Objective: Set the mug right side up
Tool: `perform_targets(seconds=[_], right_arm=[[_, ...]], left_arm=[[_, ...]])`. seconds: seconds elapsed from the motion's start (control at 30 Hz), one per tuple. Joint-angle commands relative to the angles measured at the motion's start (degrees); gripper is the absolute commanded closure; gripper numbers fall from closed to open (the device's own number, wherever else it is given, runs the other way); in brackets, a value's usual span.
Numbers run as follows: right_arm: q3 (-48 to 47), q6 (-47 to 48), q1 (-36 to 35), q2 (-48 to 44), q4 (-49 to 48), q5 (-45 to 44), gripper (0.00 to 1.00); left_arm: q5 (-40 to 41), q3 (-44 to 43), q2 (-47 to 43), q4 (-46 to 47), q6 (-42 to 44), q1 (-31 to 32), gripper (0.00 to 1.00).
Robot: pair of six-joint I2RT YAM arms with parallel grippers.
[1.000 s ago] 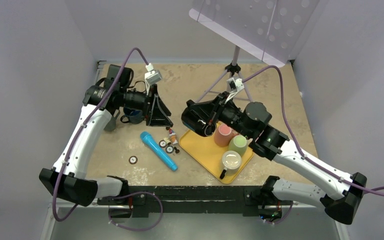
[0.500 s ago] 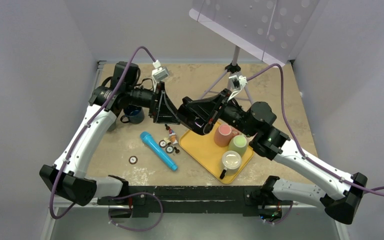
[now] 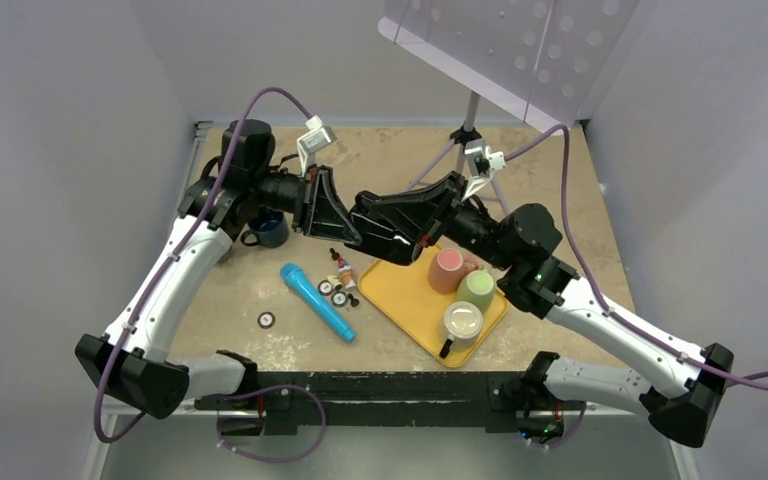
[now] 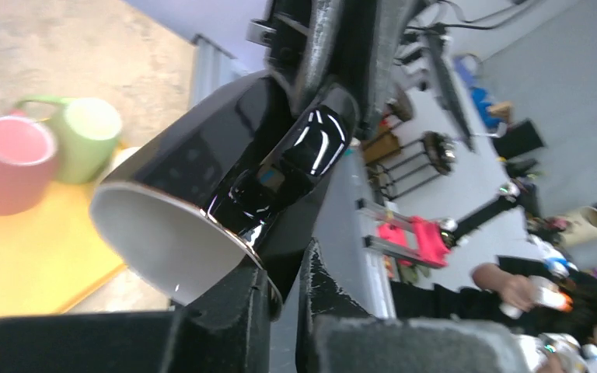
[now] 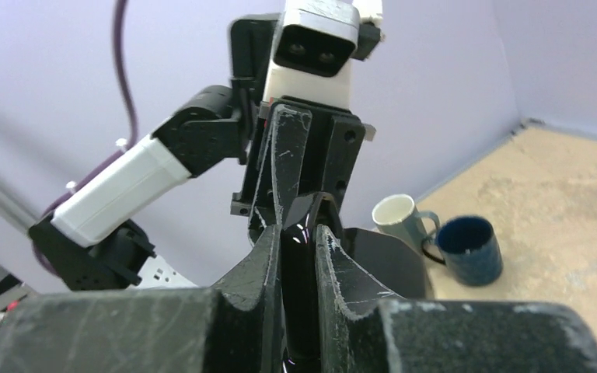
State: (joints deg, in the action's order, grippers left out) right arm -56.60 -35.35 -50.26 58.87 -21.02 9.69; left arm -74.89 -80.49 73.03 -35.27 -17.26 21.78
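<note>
The mug (image 3: 384, 229) is glossy black with a white inside and hangs in the air between my two grippers, tilted on its side. In the left wrist view the mug (image 4: 202, 159) has its mouth facing the camera, and my left gripper (image 4: 284, 276) is shut on its rim, one finger inside and one outside. In the right wrist view my right gripper (image 5: 298, 237) is shut on the mug's black handle (image 5: 305, 214). Seen from above, the left gripper (image 3: 353, 232) and right gripper (image 3: 405, 222) meet over the tray's far left corner.
A yellow tray (image 3: 405, 300) holds a pink cup (image 3: 448, 268), a green cup (image 3: 477, 288) and a beige mug (image 3: 462, 322). A blue cylinder (image 3: 317, 301) and small pieces (image 3: 341, 286) lie left of it. A dark blue mug (image 3: 269, 230) and a tripod (image 3: 468, 130) stand behind.
My left gripper swung right to the black mug and shut on its rim. The right arm carried the mug up and leftward to meet it.
</note>
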Motion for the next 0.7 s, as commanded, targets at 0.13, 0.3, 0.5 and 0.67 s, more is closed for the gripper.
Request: perform_targets(seconds=[0.13, 0.3, 0.5, 0.67], right_arm=[[-5.3, 1.9, -0.1, 4.5, 4.2, -8.9, 0.87], [-7.0, 4.4, -0.1, 6.9, 19.3, -19.5, 0.38], [-7.3, 4.8, -0.1, 9.9, 27.1, -22.3, 0.36], [-9.4, 4.0, -0.1, 12.2, 36.6, -27.8, 0.36]], left_arm=[[12.0, -6.1, -4.3, -12.7, 12.1, 2.1, 1.0], [46.5, -6.1, -7.6, -24.2, 30.9, 2.2, 1.0], [68.4, 3.6, -10.1, -32.1, 41.4, 2.1, 1.0], [79.6, 13.9, -14.6, -36.3, 50.7, -2.8, 1.0]])
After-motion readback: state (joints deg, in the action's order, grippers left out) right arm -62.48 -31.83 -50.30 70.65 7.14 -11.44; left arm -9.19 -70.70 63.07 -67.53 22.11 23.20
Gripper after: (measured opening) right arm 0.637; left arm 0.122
